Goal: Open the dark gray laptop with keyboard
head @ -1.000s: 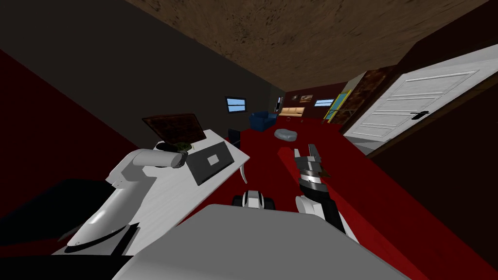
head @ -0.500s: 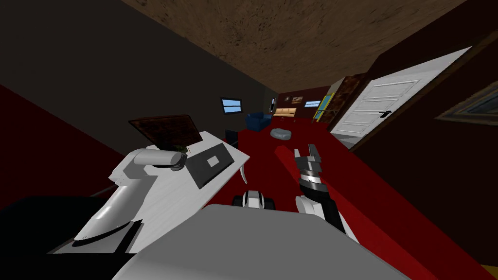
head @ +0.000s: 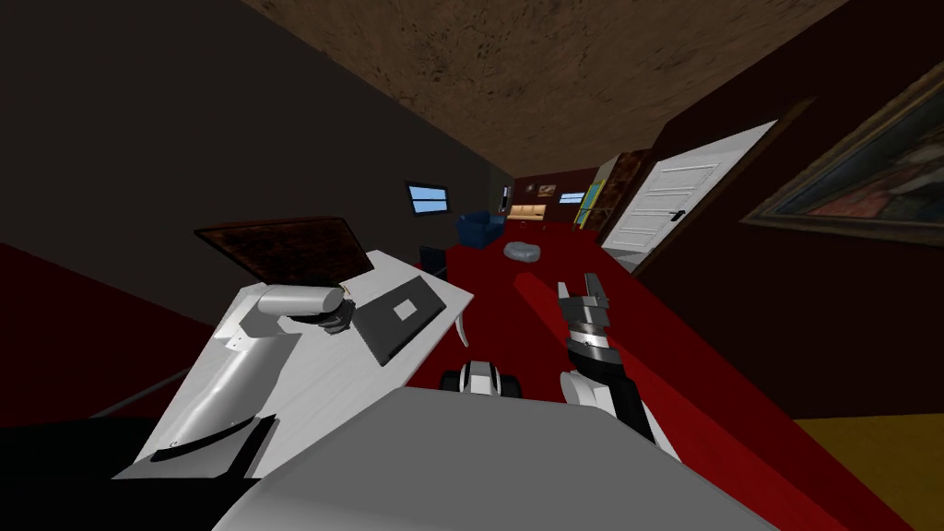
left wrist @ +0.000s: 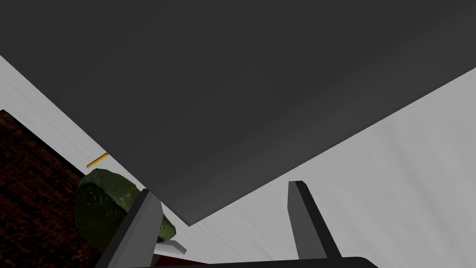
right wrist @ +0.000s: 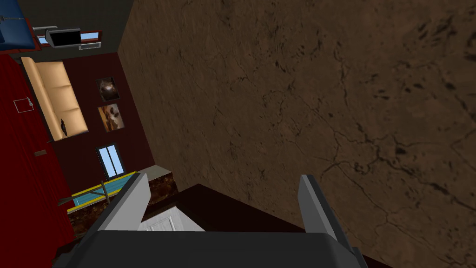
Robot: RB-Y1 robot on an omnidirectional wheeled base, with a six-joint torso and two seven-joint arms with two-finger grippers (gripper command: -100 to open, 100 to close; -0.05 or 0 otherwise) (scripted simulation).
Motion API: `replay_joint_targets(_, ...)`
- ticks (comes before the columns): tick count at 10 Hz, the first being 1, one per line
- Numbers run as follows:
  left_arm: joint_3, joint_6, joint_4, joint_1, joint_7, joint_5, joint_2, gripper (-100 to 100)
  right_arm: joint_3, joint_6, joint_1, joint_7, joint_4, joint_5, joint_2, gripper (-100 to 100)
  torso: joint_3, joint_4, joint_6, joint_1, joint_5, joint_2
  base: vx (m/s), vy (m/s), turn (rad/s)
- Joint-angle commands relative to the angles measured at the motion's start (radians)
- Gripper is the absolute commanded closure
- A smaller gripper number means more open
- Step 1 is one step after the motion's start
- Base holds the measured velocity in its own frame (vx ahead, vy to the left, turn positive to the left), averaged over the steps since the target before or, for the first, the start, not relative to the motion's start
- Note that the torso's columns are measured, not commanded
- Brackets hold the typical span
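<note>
Just one closed laptop (head: pixel 398 318) faces the spread left tool (left wrist: pixel 223 187).

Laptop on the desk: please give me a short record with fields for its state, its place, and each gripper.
laptop: dark grey, lid closed, lying flat
place: on the white desk, near its edge
left gripper: open, one laptop corner between its fingers; contact cannot be told
right gripper: open, raised over the red floor, away from the desk
beside left gripper: a green lump

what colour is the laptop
Dark grey; the laptop shows best in the left wrist view.
</note>
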Motion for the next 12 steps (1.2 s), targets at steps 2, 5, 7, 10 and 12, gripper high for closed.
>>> replay_joint_targets(2, 0.018, 0.077, -0.025, -0.02, 0.021, 0.026, 0.022, -100, 0.0, 0.0, 0.0, 0.0, 0.0, 0.0, 0.0, 0, -0.001, 0.003, 0.0, 0.0, -0.005, 0.0, -0.001, 0.028, -0.05)
replay_joint_targets(5, 0.042, 0.142, -0.065, -0.03, 0.036, 0.048, 0.045, -100, 0.0, 0.0, 0.0, 0.0, 0.0, 0.0, 0.0, 0, -0.002, 0.006, 0.001, 0.0, -0.009, 0.0, 0.003, 0.02, -0.029)
replay_joint_targets(7, 0.058, 0.185, -0.092, -0.037, 0.046, 0.063, 0.06, -100, 0.0, 0.0, 0.0, 0.0, 0.0, 0.0, 0.0, 0, -0.002, 0.006, 0.001, 0.0, -0.009, 0.0, 0.003, 0.017, -0.036)
replay_joint_targets(10, 0.07, 0.216, -0.115, -0.041, 0.054, 0.075, 0.07, -100, 0.0, 0.0, 0.0, 0.0, 0.0, 0.0, 0.0, 0, -0.002, 0.006, 0.001, 0.001, -0.009, 0.0, 0.001, 0.019, -0.021)
replay_joint_targets(12, 0.071, 0.221, -0.118, -0.042, 0.056, 0.076, 0.071, 0, 0.0, 0.0, 0.0, 0.0, 0.0, 0.0, 0.0, 0, -0.002, 0.006, 0.001, 0.0, -0.009, 0.0, 0.0, 0.0, 0.0)
